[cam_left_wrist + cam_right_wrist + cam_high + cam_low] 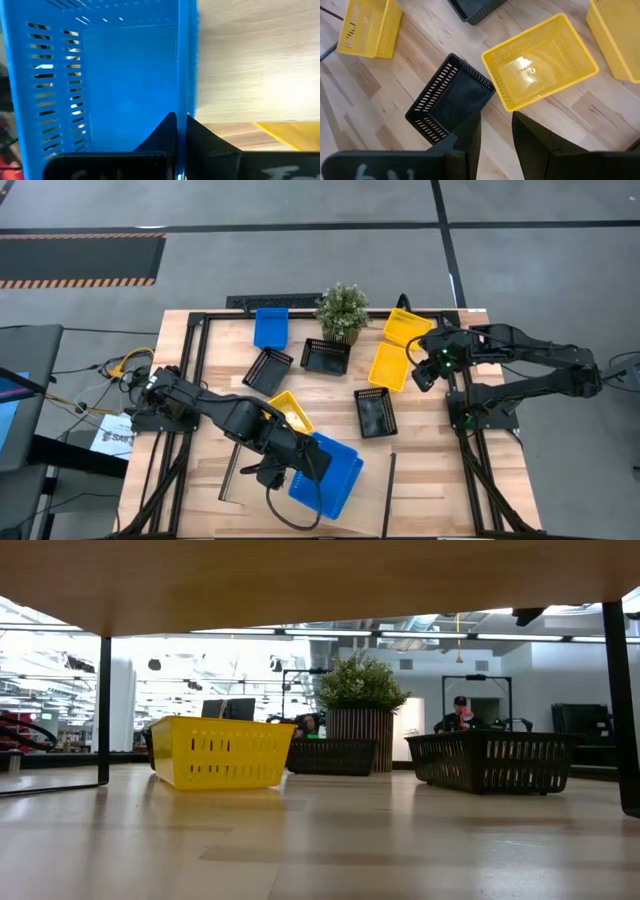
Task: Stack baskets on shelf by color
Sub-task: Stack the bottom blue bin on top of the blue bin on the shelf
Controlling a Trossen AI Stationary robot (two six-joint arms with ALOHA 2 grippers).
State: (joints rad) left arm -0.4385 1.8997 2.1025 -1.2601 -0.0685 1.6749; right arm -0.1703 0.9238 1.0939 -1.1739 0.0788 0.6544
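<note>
At the table's near edge, the left gripper (181, 131) is clamped on the wall of a blue slotted plastic basket (330, 471), beside a yellow slotted basket (292, 411). Farther right, the right gripper (496, 131) hangs parted over another yellow basket (540, 60) on the planked wooden tabletop (430, 470), a black mesh basket (451, 97) just beside it.

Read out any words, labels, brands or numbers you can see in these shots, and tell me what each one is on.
White sheet with dark print beside the table's left edge, high view: lettering too small to read.
Pale marks on the left wrist mount and the right wrist mount: cut off and blurred, not readable.
Baskets, plant pot, shelf: no text visible.
</note>
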